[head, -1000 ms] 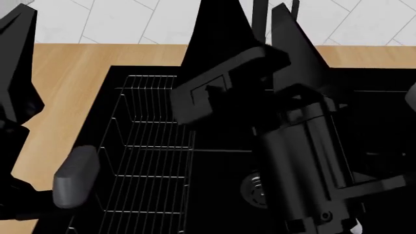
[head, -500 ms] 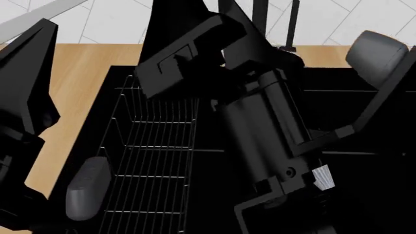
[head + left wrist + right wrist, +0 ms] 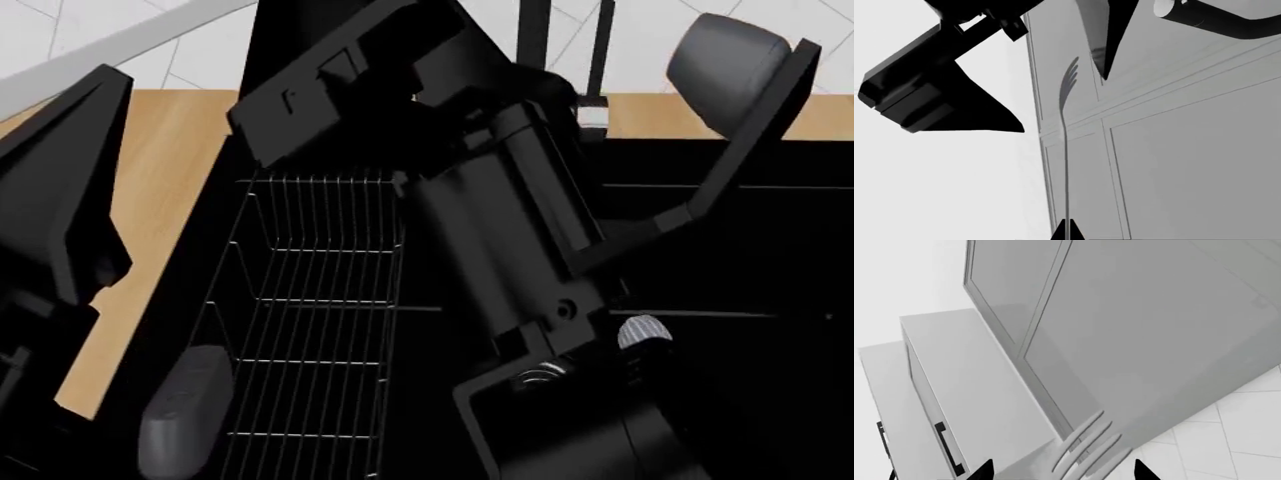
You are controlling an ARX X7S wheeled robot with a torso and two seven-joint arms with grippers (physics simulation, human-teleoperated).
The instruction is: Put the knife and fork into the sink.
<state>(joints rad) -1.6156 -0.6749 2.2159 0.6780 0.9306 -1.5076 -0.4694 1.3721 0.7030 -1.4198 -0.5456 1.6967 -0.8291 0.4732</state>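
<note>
From the left wrist camera, the left gripper (image 3: pixel 1067 231) shows only as one black wedge. Its jaws are pressed together on the end of the fork's (image 3: pixel 1065 150) handle. The fork stands out from them edge-on, slim and silver, with its tines toward pale grey cabinet doors (image 3: pixel 1187 165). The wedge fingers of the other arm spread around the tines without clearly touching them. In the head view, both arms crowd the space over the sink (image 3: pixel 774 250), a matte-black basin set into a wooden counter (image 3: pixel 174 150). A wire rack (image 3: pixel 307 320) sits inside the basin's left part, and nothing can be seen lying on its bars. A glimpse of the metal drain (image 3: pixel 541 375) shows under the right arm. Much of the basin floor is hidden by the arms or lost in black, so whether the knife is in there cannot be told. The faucet (image 3: pixel 597 110) rises at the back rim in front of a white tiled wall (image 3: pixel 641 25). I cannot pick out the fork in this view. From the right wrist camera, the right gripper (image 3: pixel 1062 471) has its two black fingertips (image 3: pixel 984 471) well apart. The fork's tines (image 3: pixel 1087 447) fan out between them, close to the lens and clear of both tips. Behind them are grey cabinet fronts (image 3: pixel 1134 330) and a patch of white tile.
</note>
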